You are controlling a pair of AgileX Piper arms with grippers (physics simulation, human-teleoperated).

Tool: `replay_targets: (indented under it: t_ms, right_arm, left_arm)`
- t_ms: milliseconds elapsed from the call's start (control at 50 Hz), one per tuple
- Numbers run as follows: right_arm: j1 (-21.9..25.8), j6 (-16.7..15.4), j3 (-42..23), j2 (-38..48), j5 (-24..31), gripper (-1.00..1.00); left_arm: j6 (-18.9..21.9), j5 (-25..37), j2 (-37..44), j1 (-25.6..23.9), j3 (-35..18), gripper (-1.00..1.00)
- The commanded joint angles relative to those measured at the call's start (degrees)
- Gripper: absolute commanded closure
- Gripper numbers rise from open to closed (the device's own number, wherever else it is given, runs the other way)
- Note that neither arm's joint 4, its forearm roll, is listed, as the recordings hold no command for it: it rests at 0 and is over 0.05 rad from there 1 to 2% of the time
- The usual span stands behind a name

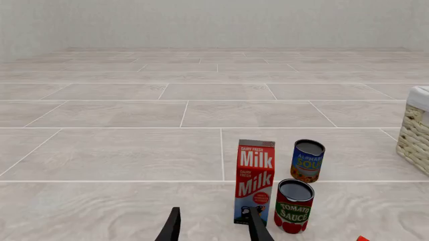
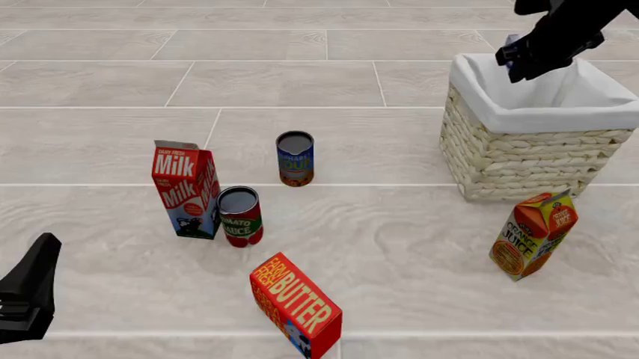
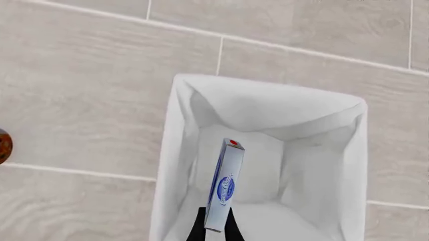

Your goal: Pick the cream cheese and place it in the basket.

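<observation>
Nearest the front camera, the butter box (image 2: 295, 305) lay tilted, with the left gripper (image 1: 213, 226) idle, its fingers spread, near the milk carton (image 2: 188, 188) and tomato sauce can (image 2: 241, 215). Across the table, the right gripper (image 3: 214, 228) pinched the cream cheese (image 3: 224, 185) edge-on above the basket (image 2: 529, 153), over its white liner.

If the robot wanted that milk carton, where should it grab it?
The milk carton stands upright, tall and narrow with flat sides. Probably best to grip it across two opposite flat faces around mid-height, coming in level from the arms' side. The left gripper already faces it. The tomato sauce can stands close on its right, so approaching from there looks cramped.
</observation>
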Motion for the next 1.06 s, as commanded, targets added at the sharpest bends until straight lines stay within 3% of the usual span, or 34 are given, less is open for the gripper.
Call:
replay_targets:
  t_ms: [20, 280, 300, 840, 1060]
  right_arm:
    - [-0.3, 1.0, -2.5, 0.8, 0.8, 1.00]
    - [-0.5, 1.0, -2.9, 0.7, 1.1, 1.00]
    - [-0.5, 1.4, -3.2, 0.8, 1.2, -1.00]
    - [-1.8, 0.6, -3.9, -0.9, 1.8, -1.00]
    - [0.2, 1.4, 11.1, -12.7, -6.2, -1.00]
  left_arm:
    - [0.0, 0.0, 0.0, 0.0, 0.0, -1.00]
    - [0.0, 0.0, 0.0, 0.0, 0.0, -1.00]
    - [0.0, 0.0, 0.0, 0.0, 0.0, -1.00]
    - [0.0, 0.0, 0.0, 0.0, 0.0, -1.00]
    - [0.0, 0.0, 0.0, 0.0, 0.0, -1.00]
